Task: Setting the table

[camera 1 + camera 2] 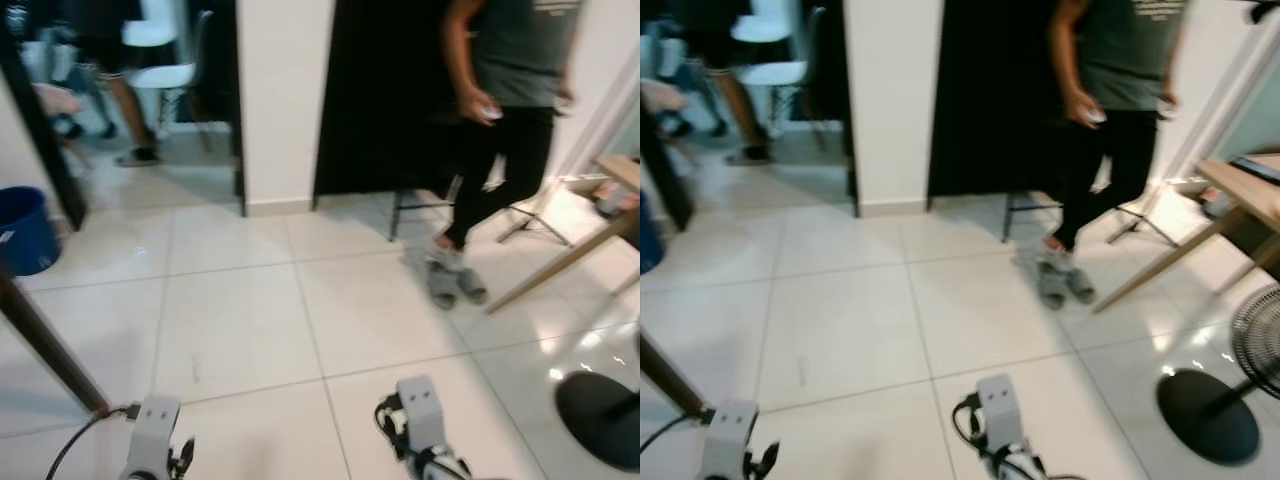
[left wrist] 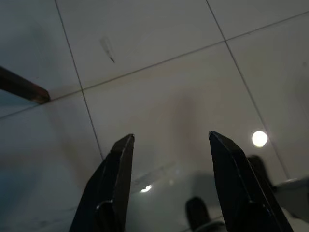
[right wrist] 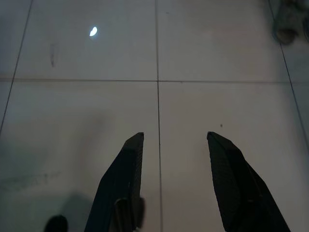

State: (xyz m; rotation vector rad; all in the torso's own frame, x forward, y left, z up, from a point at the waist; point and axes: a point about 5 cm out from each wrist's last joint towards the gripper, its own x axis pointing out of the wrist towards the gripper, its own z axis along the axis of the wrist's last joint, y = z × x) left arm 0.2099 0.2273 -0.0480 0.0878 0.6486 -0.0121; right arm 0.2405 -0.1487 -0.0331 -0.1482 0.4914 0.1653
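Note:
Both arms hang low over a white tiled floor (image 1: 300, 300). My left gripper (image 2: 169, 140) is open, its two black fingers spread above bare tile with nothing between them. My right gripper (image 3: 175, 137) is open too, pointing down at a tile joint, and holds nothing. The left wrist (image 1: 152, 430) and the right wrist (image 1: 420, 410) show at the bottom of the eye views. A wooden table (image 1: 1250, 190) stands at the far right, with a dark object on its top. No tableware can be made out.
A person (image 1: 510, 110) in a grey shirt and dark trousers stands ahead to the right. Grey slippers (image 1: 455, 282) are on the person's feet. A fan base (image 1: 1210, 410) sits at the lower right. A blue bin (image 1: 25, 230) and a dark slanted leg (image 1: 50, 350) are on the left. A white pillar (image 1: 285, 100) rises ahead.

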